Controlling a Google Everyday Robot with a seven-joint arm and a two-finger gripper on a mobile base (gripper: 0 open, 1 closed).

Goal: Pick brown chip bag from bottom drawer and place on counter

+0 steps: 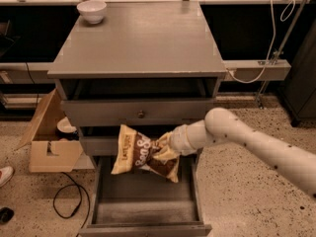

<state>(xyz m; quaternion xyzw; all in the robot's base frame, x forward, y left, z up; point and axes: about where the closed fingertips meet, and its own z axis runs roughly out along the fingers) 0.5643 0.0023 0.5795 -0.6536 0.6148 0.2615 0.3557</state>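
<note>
The brown chip bag (140,153) with tan-yellow ends and white lettering hangs in the air above the open bottom drawer (143,209), in front of the middle drawer. My gripper (165,149) is shut on the bag's right side, coming in from the right on the white arm. The bottom drawer's grey floor shows bare below the bag. The counter (138,38) is the flat grey top of the cabinet, above the bag.
A white bowl (92,10) stands at the counter's back left corner. The upper drawer (140,113) has a small round knob. An open cardboard box (49,139) and a black cable (66,199) lie on the floor to the left.
</note>
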